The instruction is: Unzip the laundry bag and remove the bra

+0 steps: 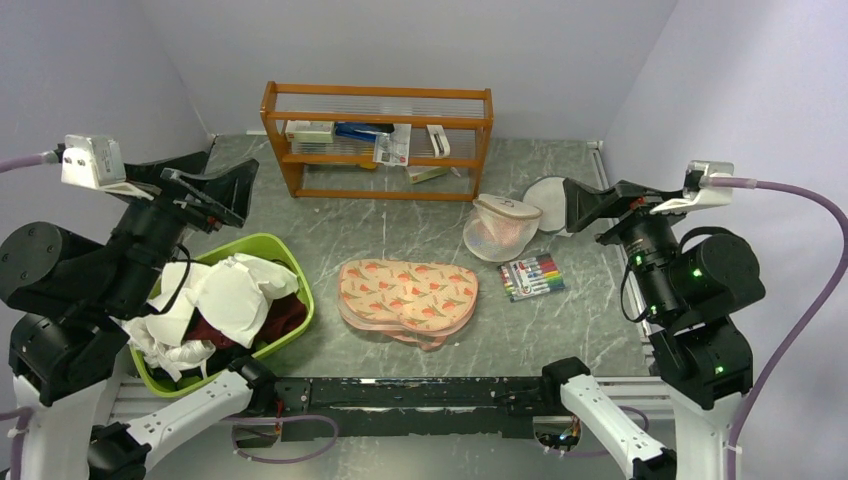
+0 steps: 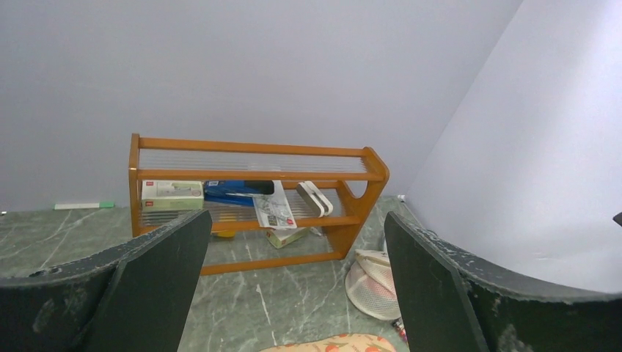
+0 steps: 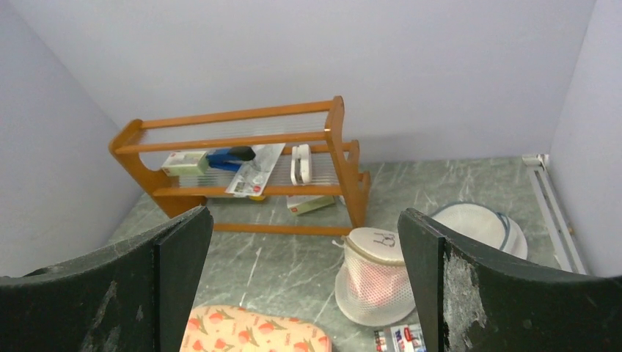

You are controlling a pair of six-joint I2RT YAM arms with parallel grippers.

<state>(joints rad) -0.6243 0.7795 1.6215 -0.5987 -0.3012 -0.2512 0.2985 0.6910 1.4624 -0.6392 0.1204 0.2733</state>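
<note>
The peach-pink laundry bag (image 1: pixel 408 297) with its orange-red flower print lies flat and closed at the middle of the table. Its far edge shows low in the left wrist view (image 2: pixel 337 343) and in the right wrist view (image 3: pixel 249 331). The bra is hidden. My left gripper (image 1: pixel 222 192) hangs open above the table's left side, over the green basket's far end, with nothing between its fingers (image 2: pixel 297 227). My right gripper (image 1: pixel 590 210) hangs open at the right, well above and right of the bag, also empty (image 3: pixel 304 220).
A green basket (image 1: pixel 300 280) at the left holds white cloths and a dark maroon garment. A wooden rack (image 1: pixel 380 140) stands at the back. Right of the bag lie a white mesh dome bag (image 1: pixel 500 228), a round mesh disc (image 1: pixel 548 203) and a marker pack (image 1: pixel 531 277).
</note>
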